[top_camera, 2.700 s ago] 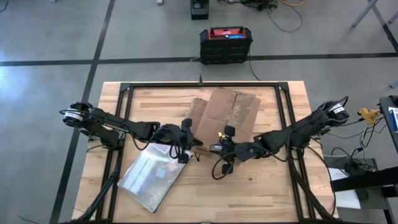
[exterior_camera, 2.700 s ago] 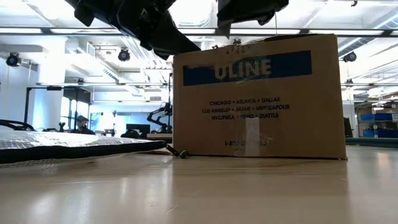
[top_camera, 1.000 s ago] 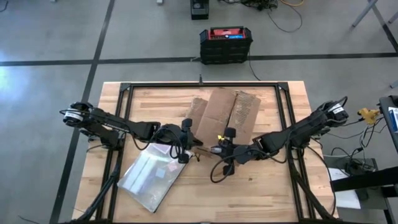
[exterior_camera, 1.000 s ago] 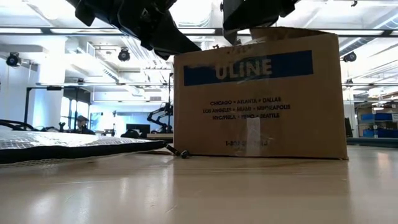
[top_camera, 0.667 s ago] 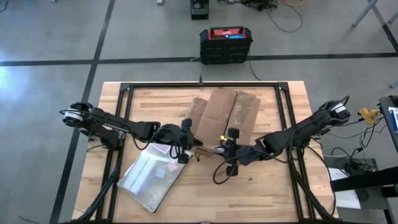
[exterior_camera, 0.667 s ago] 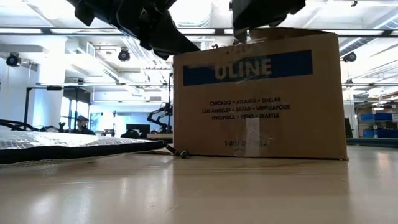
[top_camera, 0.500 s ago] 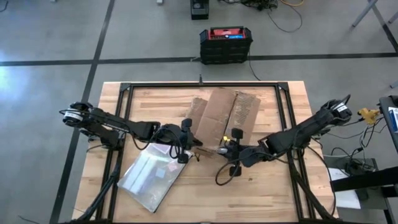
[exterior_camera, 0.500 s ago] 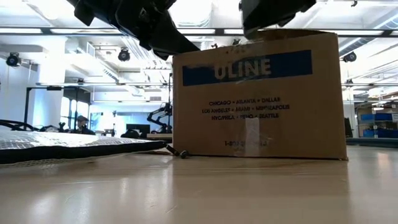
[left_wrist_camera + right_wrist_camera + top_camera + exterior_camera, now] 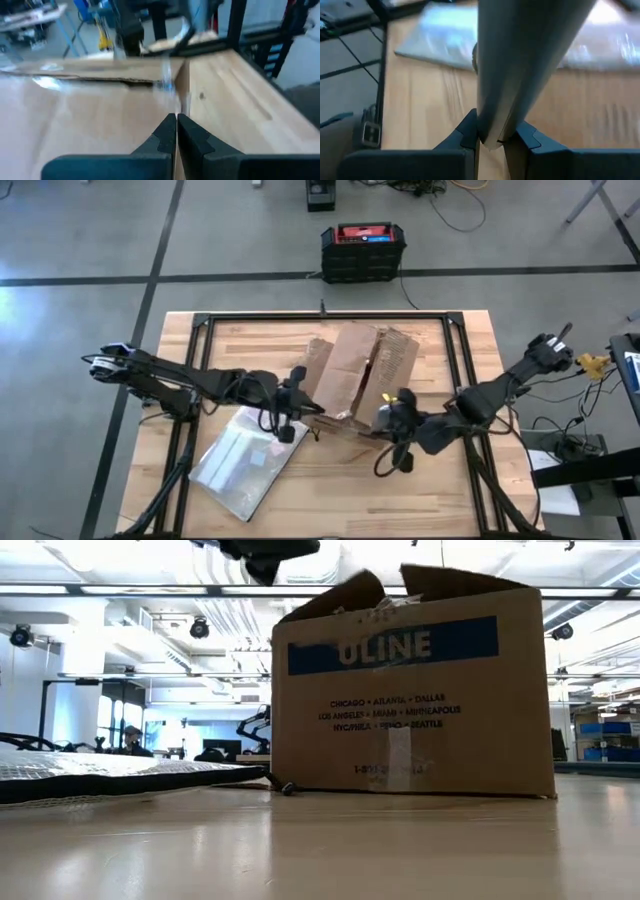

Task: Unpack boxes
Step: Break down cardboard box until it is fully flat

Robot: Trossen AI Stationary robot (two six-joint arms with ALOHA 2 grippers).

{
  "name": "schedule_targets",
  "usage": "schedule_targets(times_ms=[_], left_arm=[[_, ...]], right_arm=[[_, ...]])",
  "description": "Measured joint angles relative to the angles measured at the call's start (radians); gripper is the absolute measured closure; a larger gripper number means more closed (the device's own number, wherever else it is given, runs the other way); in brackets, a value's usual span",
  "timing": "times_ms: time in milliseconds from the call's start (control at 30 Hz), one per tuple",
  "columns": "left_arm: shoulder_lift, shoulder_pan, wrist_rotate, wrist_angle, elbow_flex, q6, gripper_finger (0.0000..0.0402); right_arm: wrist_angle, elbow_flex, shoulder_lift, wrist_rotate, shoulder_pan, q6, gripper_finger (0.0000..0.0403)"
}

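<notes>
The brown cardboard box with the blue ULINE label stands on the table's middle, its top flaps partly raised. My right gripper is at the box's near side, shut on a grey tool. My left gripper is by the box's left near corner with its fingers shut on nothing, above cardboard and bare wood. My right gripper holds a grey tool between its two fingers. It comes from the table's right near side, roughly level. A flap stands up from the box; the box stays on the table.
A clear plastic bag lies flat on the table's left near part, next to the box. A black-and-red case sits on the floor beyond the far edge. A black frame rings the table top. Bare wood lies along the near edge.
My right gripper has moved toward the table's right and near edge, still shut on the grey tool, and a flap has swung up from lying flat. The box has shifted slightly. My left gripper has risen.
</notes>
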Motion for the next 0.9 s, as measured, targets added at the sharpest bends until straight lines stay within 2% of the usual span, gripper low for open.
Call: schedule_targets(times_ms=[100,200,300,367,533,633,767,900], left_arm=[[0.009,-0.026,-0.002,-0.01,-0.003,0.001,0.0401],[0.026,-0.058,-0.044,0.001,-0.004,-0.002,0.0401],[0.048,-0.106,-0.246,-0.005,-0.003,-0.023,0.0402],[0.057,-0.147,-0.388,-0.009,-0.004,-0.005,0.0402],[0.07,-0.258,-0.575,0.0,-0.003,-0.001,0.0402],[0.075,-0.306,-0.667,0.0,-0.003,-0.003,0.0401],[0.075,-0.327,-0.716,-0.009,-0.003,-0.008,0.0401],[0.075,-0.32,-0.756,-0.018,-0.003,0.003,0.0384]], right_arm=[[-0.181,0.017,-0.008,-0.025,0.029,0.226,0.0365],[-0.402,0.014,-0.015,-0.116,0.059,0.439,0.0365],[-0.611,-0.017,-0.018,-0.256,0.095,0.636,0.0365],[-0.685,-0.058,-0.018,-0.346,0.123,0.743,0.0365],[-0.589,-0.2,-0.021,-0.514,0.155,0.943,0.0365],[-0.473,-0.294,-0.028,-0.617,0.154,1.027,0.0365],[-0.244,-0.428,-0.041,-0.757,0.155,1.096,0.0365],[0.012,-0.548,-0.042,-0.826,0.155,1.171,0.0365]])
